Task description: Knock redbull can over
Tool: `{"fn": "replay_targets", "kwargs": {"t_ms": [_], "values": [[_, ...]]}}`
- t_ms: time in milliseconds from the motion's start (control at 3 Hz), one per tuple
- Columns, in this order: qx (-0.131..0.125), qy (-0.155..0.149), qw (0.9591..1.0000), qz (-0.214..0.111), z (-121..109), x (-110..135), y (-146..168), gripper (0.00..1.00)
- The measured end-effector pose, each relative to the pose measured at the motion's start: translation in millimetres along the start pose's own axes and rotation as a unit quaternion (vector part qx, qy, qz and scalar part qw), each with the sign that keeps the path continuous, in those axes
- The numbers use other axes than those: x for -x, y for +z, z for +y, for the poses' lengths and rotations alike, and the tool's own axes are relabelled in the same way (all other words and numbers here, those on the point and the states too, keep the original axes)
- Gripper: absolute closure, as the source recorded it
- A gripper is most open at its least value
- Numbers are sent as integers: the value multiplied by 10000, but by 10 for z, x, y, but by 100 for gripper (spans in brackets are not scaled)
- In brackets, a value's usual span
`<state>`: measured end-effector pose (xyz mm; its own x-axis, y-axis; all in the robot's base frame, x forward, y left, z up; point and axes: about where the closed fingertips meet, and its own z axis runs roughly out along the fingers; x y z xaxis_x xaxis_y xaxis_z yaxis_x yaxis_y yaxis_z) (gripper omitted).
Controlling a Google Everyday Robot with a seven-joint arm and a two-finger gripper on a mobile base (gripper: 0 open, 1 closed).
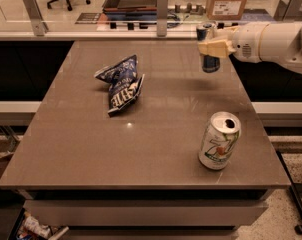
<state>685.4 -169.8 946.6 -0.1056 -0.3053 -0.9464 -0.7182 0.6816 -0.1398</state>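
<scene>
The fingers (217,48) are closed across the middle of the redbull can (210,63), one pale finger lying over its front, so the gripper (207,48) holds it above the far right of the tabletop (156,134), near the back edge. The can is upright, long axis vertical, silver top up. Its base is clear of the tabletop. There is one redbull can, one green-and-white soda can (219,141) upright near the front right, well apart from it, and one crumpled blue chip bag (122,84) left of centre. The single white arm (276,39) reaches in from the right, roughly level, wrist pointing left.
</scene>
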Motion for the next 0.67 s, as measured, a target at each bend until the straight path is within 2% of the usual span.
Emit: {"fn": "replay_targets", "kwargs": {"t_ms": [333,667], "values": [[-97,-116,9989,446,-31,-26,-53,100],[-230,-191,9958,863,-42,-111,-61,100]]}}
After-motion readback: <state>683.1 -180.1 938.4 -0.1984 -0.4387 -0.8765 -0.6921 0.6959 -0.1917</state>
